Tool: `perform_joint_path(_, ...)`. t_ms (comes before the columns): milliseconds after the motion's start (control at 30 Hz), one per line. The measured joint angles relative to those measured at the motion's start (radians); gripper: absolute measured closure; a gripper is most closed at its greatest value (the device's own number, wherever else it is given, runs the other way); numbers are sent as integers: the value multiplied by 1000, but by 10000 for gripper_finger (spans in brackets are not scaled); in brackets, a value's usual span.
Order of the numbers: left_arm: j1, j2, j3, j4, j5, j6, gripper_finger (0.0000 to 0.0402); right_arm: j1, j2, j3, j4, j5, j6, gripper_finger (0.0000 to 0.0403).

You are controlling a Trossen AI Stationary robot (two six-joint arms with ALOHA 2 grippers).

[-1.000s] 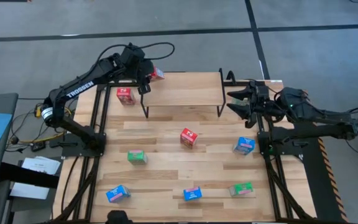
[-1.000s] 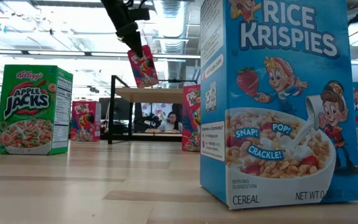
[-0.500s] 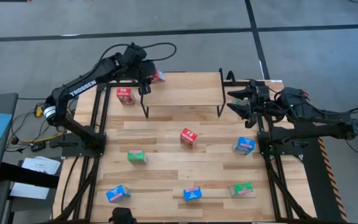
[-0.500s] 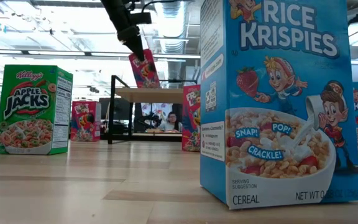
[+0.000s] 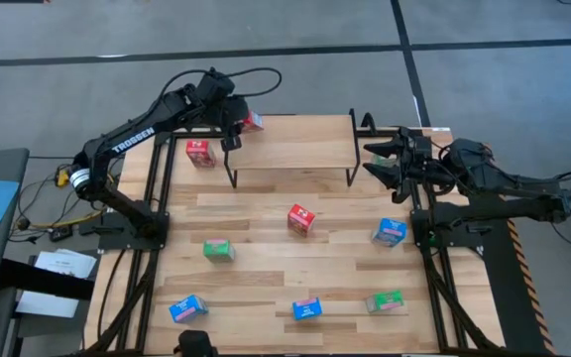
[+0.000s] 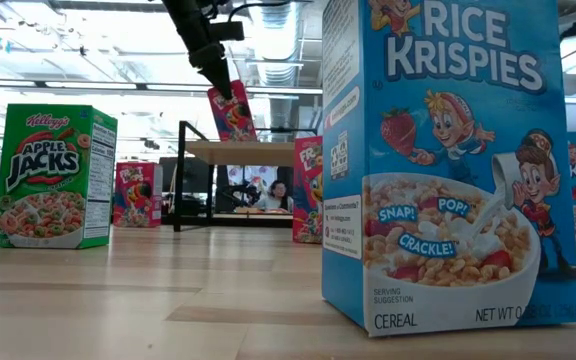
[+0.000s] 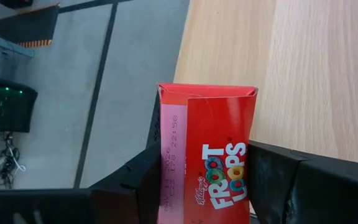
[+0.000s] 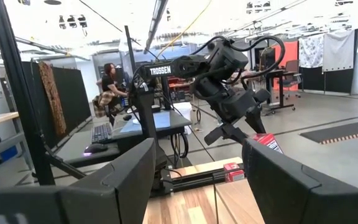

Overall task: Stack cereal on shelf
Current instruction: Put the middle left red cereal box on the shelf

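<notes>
My left gripper (image 5: 238,121) is shut on a red Froot Loops cereal box (image 7: 207,155) and holds it down at the far left end of the shelf (image 5: 290,144), a light-wood board on black wire legs. In the low view the box's lower end is down at the board (image 6: 243,152). A second red box (image 5: 199,152) stands on the table left of the shelf. Another red box (image 5: 300,219) stands in front of the shelf. My right gripper (image 5: 377,162) waits open and raised at the shelf's right end. My left gripper pinches the red box between its two fingers, one on the pale side panel (image 7: 171,155) and the other finger (image 7: 278,180) on the opposite side. The fingers slant down from the table's left. The box hangs tilted below them by its upper end (image 6: 224,90), its lower end at the shelf board.
Blue and green boxes stand spread over the near half of the table: green (image 5: 218,250), blue (image 5: 390,232), blue (image 5: 187,308), blue (image 5: 306,308), green (image 5: 386,300). A person (image 6: 273,193) sits in the room beyond the shelf.
</notes>
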Motion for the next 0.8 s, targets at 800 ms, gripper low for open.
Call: perform_joint_path(800, 0, 0, 0, 0, -1, -40, 221, 0, 0, 0, 0, 0, 3, 137)
